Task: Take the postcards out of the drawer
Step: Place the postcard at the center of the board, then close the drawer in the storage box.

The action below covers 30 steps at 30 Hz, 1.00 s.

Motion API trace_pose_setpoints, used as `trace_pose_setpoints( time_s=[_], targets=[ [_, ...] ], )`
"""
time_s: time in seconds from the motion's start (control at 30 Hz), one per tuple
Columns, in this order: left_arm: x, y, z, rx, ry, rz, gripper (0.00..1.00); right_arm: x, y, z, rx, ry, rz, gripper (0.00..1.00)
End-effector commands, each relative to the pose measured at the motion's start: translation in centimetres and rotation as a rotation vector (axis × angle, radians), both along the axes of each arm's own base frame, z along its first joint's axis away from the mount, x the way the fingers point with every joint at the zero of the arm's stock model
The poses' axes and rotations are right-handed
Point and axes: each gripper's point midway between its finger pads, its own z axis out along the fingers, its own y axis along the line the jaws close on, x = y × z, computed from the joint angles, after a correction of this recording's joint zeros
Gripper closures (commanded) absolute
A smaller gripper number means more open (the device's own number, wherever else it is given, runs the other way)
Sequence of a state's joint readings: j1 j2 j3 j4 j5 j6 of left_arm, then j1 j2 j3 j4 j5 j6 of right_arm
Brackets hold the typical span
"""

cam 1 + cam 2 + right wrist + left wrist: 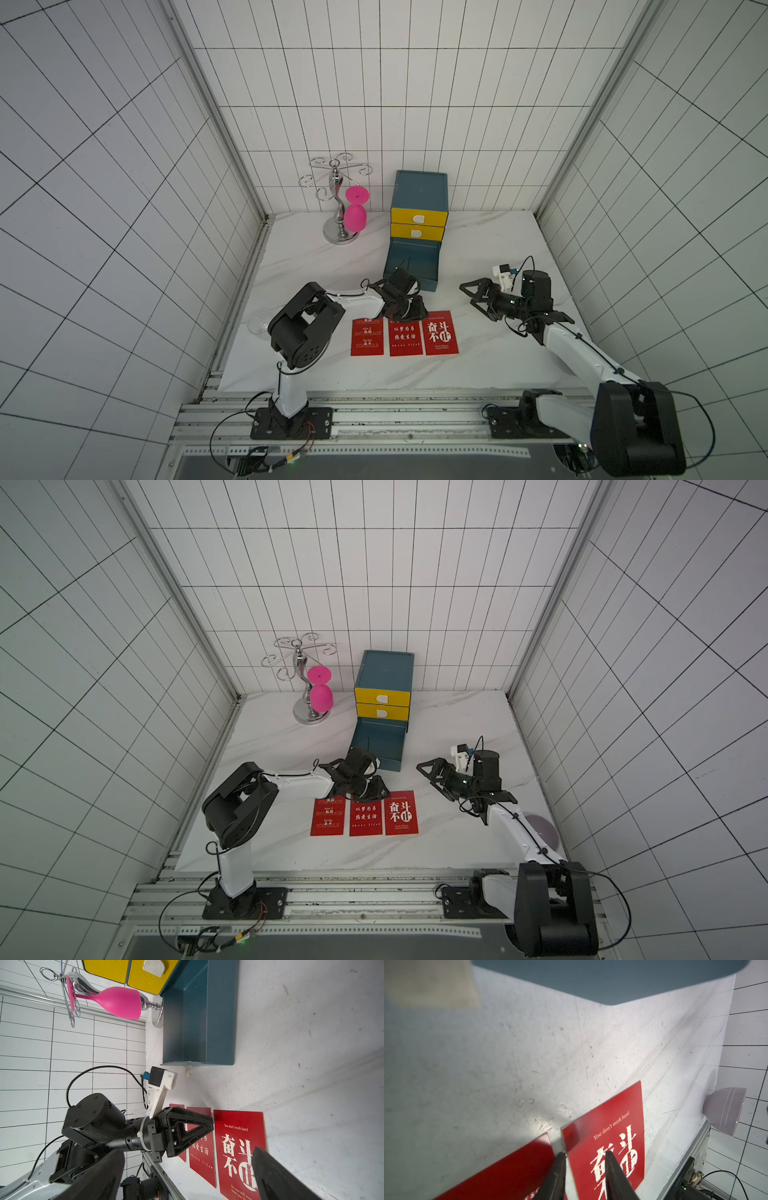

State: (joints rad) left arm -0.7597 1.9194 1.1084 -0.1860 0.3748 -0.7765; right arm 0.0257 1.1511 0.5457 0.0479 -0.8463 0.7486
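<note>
Postcards (405,337) lie flat, lower centre, probably thin, light, slick, best pinched at an edge; left gripper (584,1156) slightly apart, empty, right gripper (468,296) wide apart, empty.

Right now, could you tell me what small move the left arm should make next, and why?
Probably lift the left fingers straight up and away. They stand apart, holding nothing, while all three red cards lie flat in a row on the table, and the pulled-out drawer looks empty.
</note>
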Motion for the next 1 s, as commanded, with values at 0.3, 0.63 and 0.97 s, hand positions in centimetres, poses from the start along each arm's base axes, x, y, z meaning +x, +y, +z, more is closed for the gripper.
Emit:
trace_pose_setpoints(
  time_s=[0.3, 0.63, 0.97],
  targets=[
    [0.7, 0.8, 3.5, -0.023, -0.081, 0.006, 0.67, 0.0, -0.5, -1.1, -0.028, 0.027, -0.011, 0.01],
    [4.7, 9.7, 7.2, 0.013, -0.152, 0.169, 0.67, 2.4, -1.8, -0.3, -0.124, 0.048, -0.080, 0.01],
    [7.2, 15.5, 5.7, 0.094, -0.156, 0.207, 0.64, 10.3, -1.8, 6.8, -0.152, -0.110, -0.124, 0.01]
  ],
)
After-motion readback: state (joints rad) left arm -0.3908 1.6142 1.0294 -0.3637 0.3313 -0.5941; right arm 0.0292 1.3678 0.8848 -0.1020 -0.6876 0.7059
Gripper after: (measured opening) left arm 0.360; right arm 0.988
